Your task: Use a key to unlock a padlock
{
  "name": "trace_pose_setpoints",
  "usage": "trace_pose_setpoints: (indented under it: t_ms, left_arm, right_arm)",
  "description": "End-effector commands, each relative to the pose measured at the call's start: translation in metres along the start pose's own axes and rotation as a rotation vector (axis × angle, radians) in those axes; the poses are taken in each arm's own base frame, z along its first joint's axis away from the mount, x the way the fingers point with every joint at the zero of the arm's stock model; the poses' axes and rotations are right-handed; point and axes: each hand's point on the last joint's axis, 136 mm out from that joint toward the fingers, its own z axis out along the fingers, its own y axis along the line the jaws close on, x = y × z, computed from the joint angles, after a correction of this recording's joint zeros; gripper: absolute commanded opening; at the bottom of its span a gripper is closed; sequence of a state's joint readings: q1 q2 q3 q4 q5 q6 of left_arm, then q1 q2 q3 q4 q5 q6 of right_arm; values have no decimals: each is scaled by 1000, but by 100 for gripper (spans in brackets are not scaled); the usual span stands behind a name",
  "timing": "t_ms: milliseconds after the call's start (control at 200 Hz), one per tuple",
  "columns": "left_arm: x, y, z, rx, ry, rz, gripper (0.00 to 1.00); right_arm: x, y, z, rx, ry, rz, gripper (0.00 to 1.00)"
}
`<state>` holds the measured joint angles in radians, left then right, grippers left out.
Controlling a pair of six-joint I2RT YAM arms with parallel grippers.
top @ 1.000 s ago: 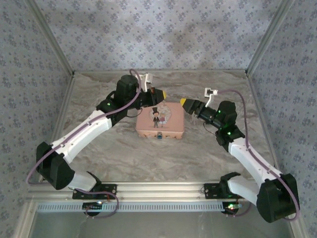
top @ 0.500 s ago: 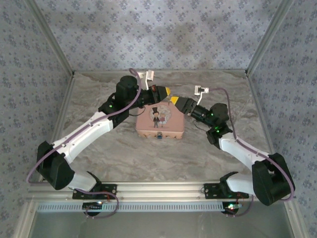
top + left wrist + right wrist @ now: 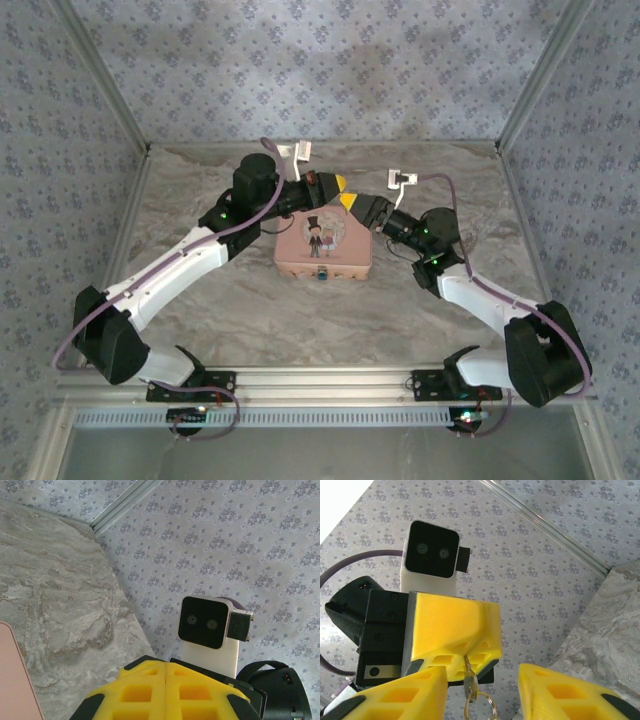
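Moved: right gripper (image 3: 348,201) in toward left gripper (image 3: 340,184); key handover pending.
At the near side of the pink tin (image 3: 345,250) the padlock (image 3: 323,275) sat untouched. Above the tin's far edge, left fingers (image 3: 452,625) pinched the key (image 3: 468,680), ring (image 3: 480,710) dangling; right fingers (image 3: 405,695) spread either side, likely to regrip it for insertion.
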<state>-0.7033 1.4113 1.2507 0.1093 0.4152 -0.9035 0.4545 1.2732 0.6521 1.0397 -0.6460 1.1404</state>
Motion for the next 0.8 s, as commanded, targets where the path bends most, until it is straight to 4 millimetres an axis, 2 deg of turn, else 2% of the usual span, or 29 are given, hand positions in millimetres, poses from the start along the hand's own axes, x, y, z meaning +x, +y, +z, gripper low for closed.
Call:
trace_pose_setpoints:
  t_ms: [0, 210, 465, 795]
  left_arm:
    - [-5, -22, -10, 61, -22, 22, 0]
    - [-6, -23, -11, 62, -31, 26, 0]
    - [-9, -23, -13, 51, -52, 35, 0]
    - [-10, -18, -16, 36, -69, 36, 0]
  right_arm:
    - [-6, 22, 6, -76, 1, -36, 40]
    - [-4, 22, 7, -80, 6, -32, 29]
    - [-3, 20, 9, -89, 10, -12, 28]
    - [-2, 18, 10, -98, 13, -4, 0]
